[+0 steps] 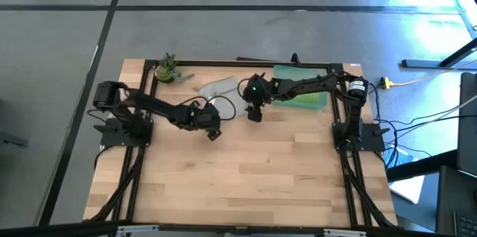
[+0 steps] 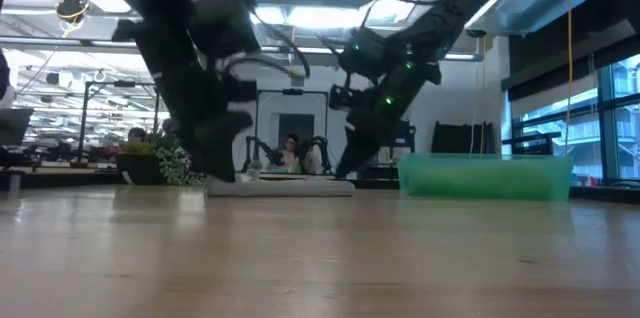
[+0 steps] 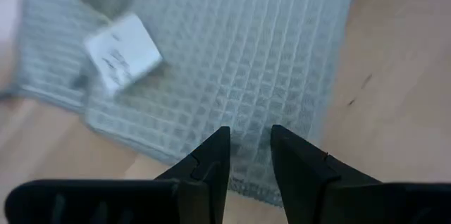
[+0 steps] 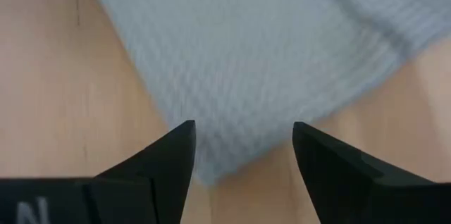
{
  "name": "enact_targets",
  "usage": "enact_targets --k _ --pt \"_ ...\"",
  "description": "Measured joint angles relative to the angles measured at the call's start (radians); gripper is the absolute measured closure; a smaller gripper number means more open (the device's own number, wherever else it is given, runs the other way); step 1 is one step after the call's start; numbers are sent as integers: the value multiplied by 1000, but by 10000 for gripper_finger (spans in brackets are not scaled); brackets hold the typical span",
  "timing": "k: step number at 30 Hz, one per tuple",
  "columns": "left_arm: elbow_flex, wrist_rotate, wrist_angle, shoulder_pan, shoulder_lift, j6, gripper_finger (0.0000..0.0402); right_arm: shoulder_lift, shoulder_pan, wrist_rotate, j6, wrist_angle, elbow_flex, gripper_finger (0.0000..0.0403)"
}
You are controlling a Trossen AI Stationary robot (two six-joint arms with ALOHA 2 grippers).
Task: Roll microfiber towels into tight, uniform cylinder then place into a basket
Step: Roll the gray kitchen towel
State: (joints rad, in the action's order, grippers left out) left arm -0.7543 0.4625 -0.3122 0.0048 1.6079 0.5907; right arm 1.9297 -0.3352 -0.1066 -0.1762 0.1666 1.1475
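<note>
Grey waffle-weave towel (image 1: 218, 88), flat at the table's far middle, looks light and limp, best pinched at an edge; left gripper (image 3: 250, 155) narrowly parted, right gripper (image 4: 243, 155) spread, both empty.

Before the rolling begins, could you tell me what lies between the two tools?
The flat light grey microfiber towel, seen in the high view between left tool and right tool.

A light wooden table (image 1: 246, 170) of butcher-block planks sits inside a black frame (image 1: 223, 62) on a grey floor (image 1: 223, 28), with a small potted green plant (image 1: 167, 69) at its far left corner. Off the table's right side are black cables and a yellow plug (image 1: 385, 83). Across the room, beyond the far edge, a person (image 2: 291, 152) sits under ceiling lights — an open office with windows (image 2: 585, 123) on the right.
</note>
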Motion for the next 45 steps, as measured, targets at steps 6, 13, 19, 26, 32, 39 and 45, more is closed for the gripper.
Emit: enact_targets --k 6,13,19,26,32,39,45 --pt "-5 -67 17 6 62 0 302 1 30 0 22 -25 -69 164" --pt "-5 -198 8 -59 62 -55 302 0 92 14 42 -17 -80 164" --pt "-7 -266 -18 -137 60 -66 302 0 164 21 71 -6 -80 164" --pt "-6 -331 -44 -246 45 -63 302 -15 235 63 121 46 -79 164" --pt "2 -437 -97 -325 -5 -48 302 -85 278 78 139 113 -82 164" --pt "8 -326 -156 -388 -103 10 301 -111 350 82 22 31 -81 164" --pt "5 -246 -156 -468 -200 10 301 -111 389 84 -14 18 -81 164"
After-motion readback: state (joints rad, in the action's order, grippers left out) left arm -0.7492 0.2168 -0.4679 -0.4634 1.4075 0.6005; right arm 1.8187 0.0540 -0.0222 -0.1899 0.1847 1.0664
